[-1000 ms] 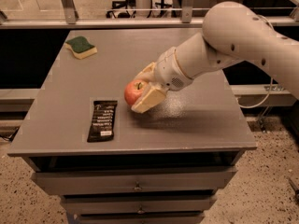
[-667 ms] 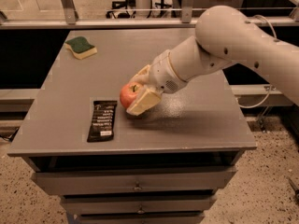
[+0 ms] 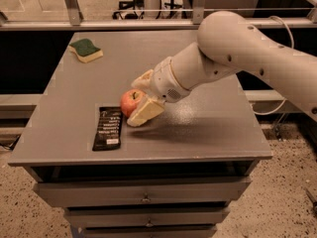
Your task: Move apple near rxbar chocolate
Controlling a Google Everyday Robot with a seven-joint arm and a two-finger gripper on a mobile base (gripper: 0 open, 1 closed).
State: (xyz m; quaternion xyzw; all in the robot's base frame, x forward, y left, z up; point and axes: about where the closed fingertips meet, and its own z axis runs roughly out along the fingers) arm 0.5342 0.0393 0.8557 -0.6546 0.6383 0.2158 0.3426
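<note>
The end effector [image 3: 134,103] has released the apple [image 3: 130,102], one finger lying over its top and the other [image 3: 145,113] under its near side. It has left the fruit on the table [image 3: 213,128], just beside the far end of the bar [image 3: 108,128], to the bar's right. The apple is resting on the surface.

The carrying step looks complete, since the apple is already sitting close to the bar. The next move calls for lifting the open fingers away without nudging the apple into a roll.

Counting: one apple, one bar, one sponge [image 3: 86,49] at the far left corner, well apart.
</note>
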